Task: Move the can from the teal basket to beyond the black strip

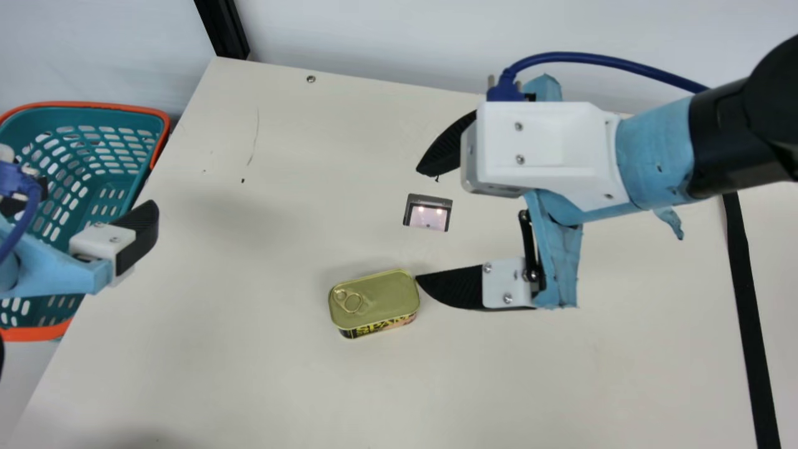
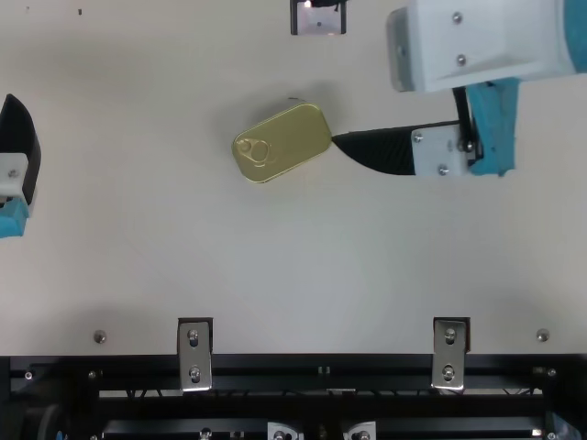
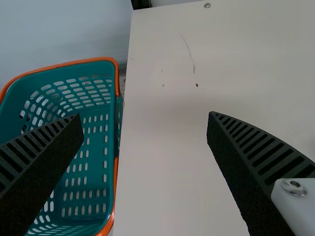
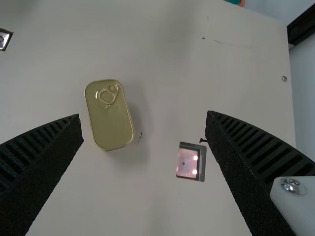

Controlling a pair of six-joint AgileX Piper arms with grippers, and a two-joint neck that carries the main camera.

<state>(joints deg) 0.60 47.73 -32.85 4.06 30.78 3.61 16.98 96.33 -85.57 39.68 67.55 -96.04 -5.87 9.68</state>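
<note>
Can (image 1: 380, 298), gold-lidded and round-cornered, lies on the table (image 1: 249, 374).

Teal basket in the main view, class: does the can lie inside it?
No, the can lies on the cream table, apart from the teal basket.

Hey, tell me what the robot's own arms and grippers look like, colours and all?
The right arm has black sections, light-blue coverings, a white housing with screws and a dark-blue cable. The left arm is also light blue, with a blue cord. The left gripper and right gripper have black, ribbed, tapering fingers.
</note>
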